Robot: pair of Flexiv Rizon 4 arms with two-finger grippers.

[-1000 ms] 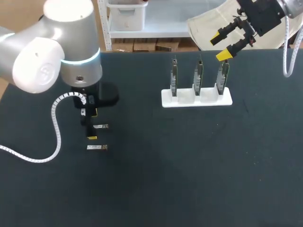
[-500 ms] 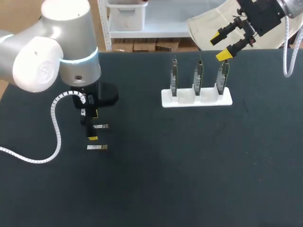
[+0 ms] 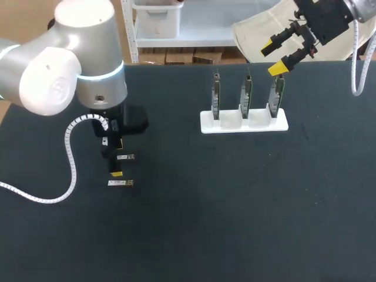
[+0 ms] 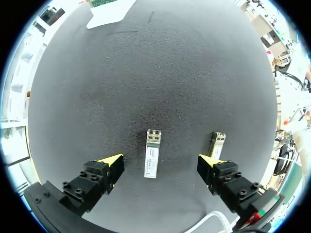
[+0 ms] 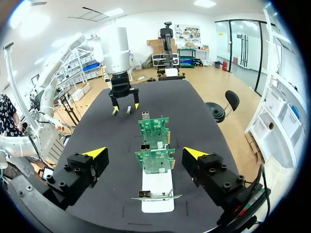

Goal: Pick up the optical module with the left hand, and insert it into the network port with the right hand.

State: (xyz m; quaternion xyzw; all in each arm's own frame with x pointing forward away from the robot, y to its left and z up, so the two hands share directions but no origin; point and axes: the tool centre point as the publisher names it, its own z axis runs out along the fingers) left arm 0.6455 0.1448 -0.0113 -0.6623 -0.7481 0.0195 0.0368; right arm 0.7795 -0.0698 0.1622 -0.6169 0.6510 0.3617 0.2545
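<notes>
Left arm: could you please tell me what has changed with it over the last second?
The left gripper has moved down very slightly toward the table. It is open and straddles one optical module without gripping it. That module, the second module, the right gripper and the port boards stayed where they were.

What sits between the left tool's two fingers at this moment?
In the left wrist view, one optical module lies flat on the table between the fingers of the open left tool, touching neither. A second module lies outside them.
</notes>
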